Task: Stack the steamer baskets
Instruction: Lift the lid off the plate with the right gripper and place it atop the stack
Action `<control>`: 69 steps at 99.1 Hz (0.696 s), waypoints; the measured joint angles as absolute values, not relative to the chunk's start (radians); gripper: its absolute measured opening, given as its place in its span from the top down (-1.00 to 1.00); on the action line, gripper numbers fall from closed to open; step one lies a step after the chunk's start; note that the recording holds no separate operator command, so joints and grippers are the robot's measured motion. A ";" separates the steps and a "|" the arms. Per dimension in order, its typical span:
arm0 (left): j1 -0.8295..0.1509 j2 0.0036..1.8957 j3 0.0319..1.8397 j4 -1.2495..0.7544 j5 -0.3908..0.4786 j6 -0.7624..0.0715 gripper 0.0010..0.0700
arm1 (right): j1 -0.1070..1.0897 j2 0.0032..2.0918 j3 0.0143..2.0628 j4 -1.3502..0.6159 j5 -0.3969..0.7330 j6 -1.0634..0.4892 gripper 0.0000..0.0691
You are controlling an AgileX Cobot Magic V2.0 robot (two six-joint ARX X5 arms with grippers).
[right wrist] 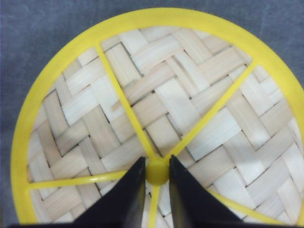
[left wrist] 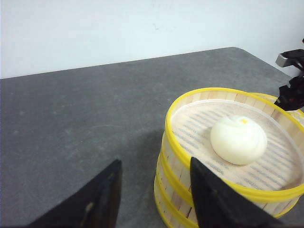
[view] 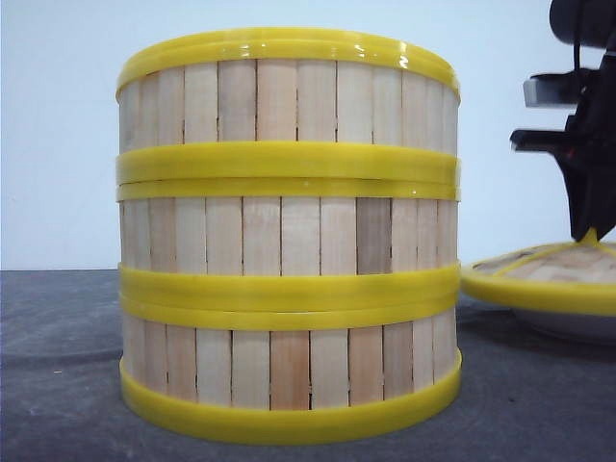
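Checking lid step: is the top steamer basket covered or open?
Open. The top basket shows its bun uncovered; the lid lies beside the stack, right gripper closed on its knob.

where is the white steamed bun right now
The round white steamed bun sits inside the top basket of the stack of three yellow-rimmed wooden-slat steamer baskets, centre of the front view, left of the woven domed lid.

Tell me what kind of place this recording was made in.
Probably a lab or test bench staged as a kitchen task, not a real kitchen. A bare dark grey table stands against a plain white wall, and the only props are three stacked steamer baskets, a bun, a plate and a woven lid.
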State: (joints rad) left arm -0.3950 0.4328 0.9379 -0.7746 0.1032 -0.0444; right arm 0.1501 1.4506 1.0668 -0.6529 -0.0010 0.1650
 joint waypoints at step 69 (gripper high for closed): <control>-0.395 0.433 0.938 -0.775 0.104 -0.044 0.28 | 0.272 1.319 1.745 -1.068 -0.170 0.103 0.84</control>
